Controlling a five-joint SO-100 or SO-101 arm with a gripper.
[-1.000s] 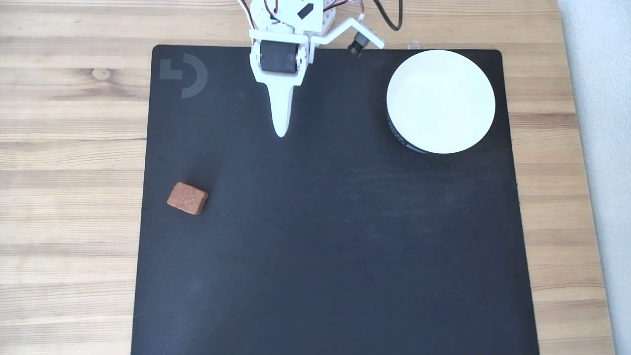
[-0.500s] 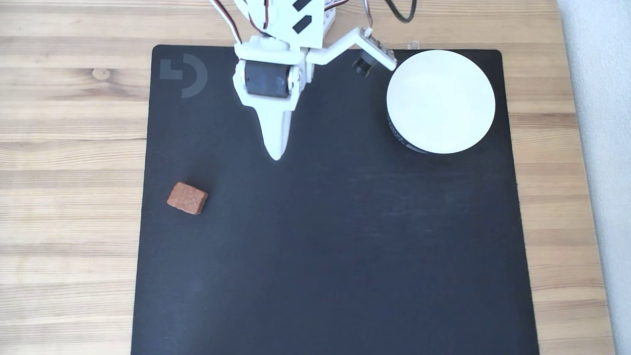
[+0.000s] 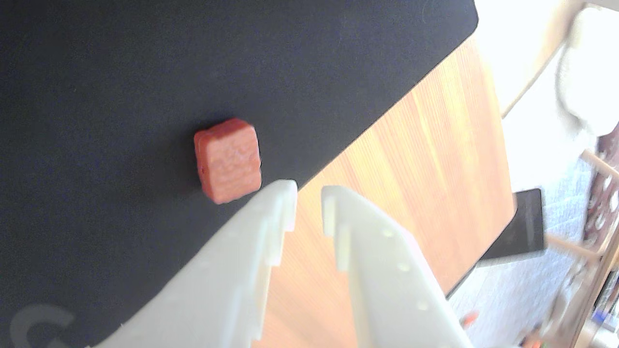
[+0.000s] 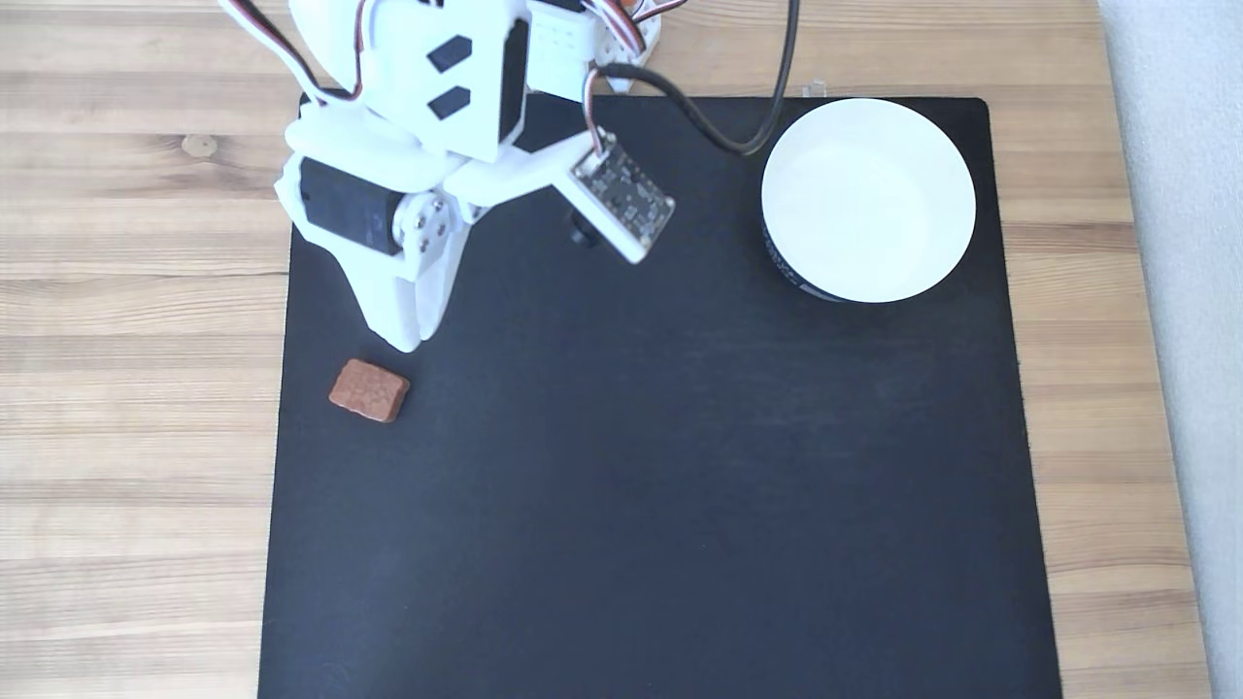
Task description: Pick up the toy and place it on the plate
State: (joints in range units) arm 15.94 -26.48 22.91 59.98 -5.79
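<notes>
A light wooden desk [image 4: 136,291] carries a black mat [image 4: 660,485]. Right of the desk in the fixed view runs pale grey floor [image 4: 1185,291]. Bright daylight washes out the wrist view beyond the desk.

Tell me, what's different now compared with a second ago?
In the fixed view the arm has swung to the left and reached forward, so its gripper now sits just above the toy instead of near the mat's top middle. In the wrist view its fingers stand slightly apart, holding nothing. The toy, the plate and the black mat have not moved.
</notes>
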